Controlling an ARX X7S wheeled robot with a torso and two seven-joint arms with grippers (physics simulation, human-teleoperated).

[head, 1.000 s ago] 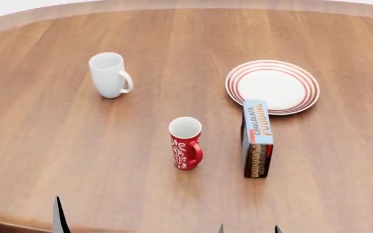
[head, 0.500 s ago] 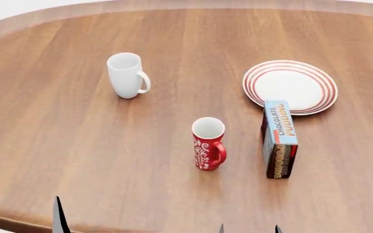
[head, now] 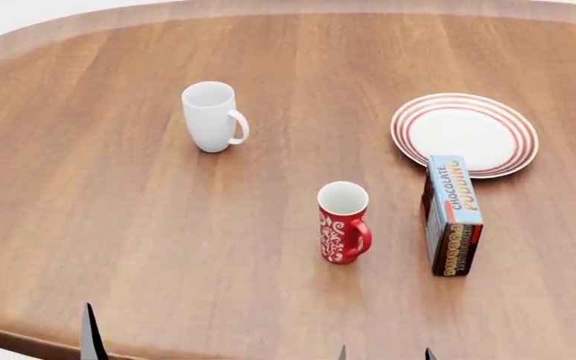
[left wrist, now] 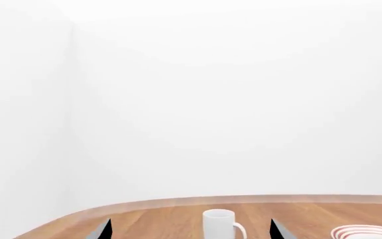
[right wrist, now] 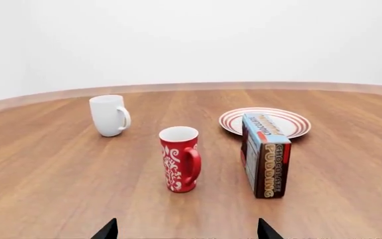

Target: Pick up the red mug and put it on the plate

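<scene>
The red mug (head: 344, 223) with a white swirl pattern stands upright near the table's middle, handle to the right; it also shows in the right wrist view (right wrist: 179, 159). The plate (head: 465, 133), white with red rings, lies at the back right (right wrist: 264, 122), and its rim shows in the left wrist view (left wrist: 368, 232). My left gripper (head: 33, 330) is open at the near left edge, empty (left wrist: 191, 230). My right gripper (head: 384, 353) is open and empty at the bottom edge, in front of the mug (right wrist: 186, 230).
A plain white mug (head: 212, 116) stands at the back left (right wrist: 108, 115) (left wrist: 220, 224). A chocolate pudding box (head: 452, 214) stands on edge between the red mug and the plate, its far end at the plate's rim (right wrist: 265, 155). The wooden table (head: 118, 225) has a rounded edge.
Everything on the table has shifted to the right in the head view, so the view has turned or moved left. Both grippers keep their places in the frame.
</scene>
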